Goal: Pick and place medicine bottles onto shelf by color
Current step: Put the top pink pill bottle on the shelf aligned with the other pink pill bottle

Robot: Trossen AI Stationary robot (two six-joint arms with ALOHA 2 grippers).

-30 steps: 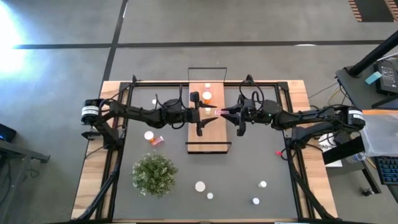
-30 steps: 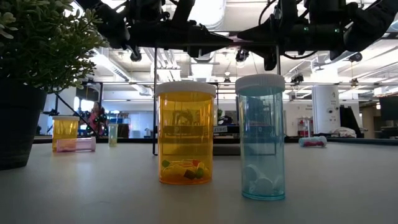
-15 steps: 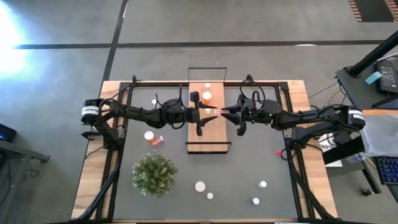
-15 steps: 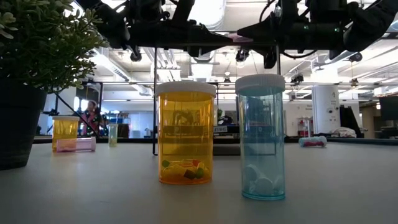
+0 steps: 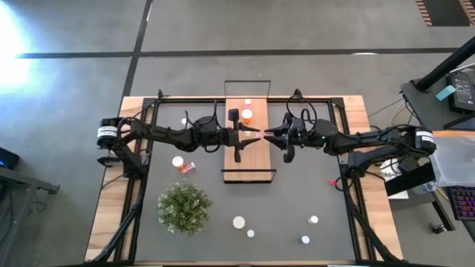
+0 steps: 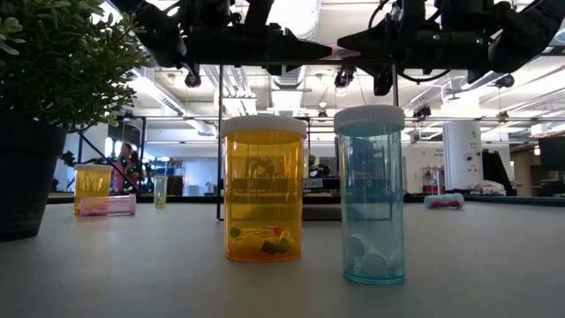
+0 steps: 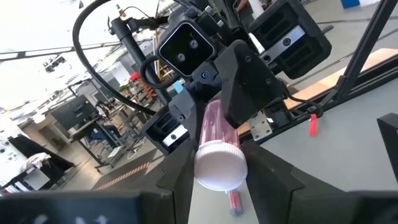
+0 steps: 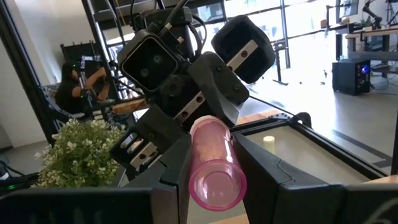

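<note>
Both grippers — left, right — clasping pink bottle

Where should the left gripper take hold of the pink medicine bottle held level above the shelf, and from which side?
Grip the white cap end of the pink medicine bottle, coming in along its length from the side opposite the right gripper. That gripper clamps the base end, so only the cap end juts toward the left gripper, which is already closed on it.

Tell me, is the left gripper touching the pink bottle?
Touching. The right wrist view shows the left gripper closed around the far end of the pink bottle.
</note>
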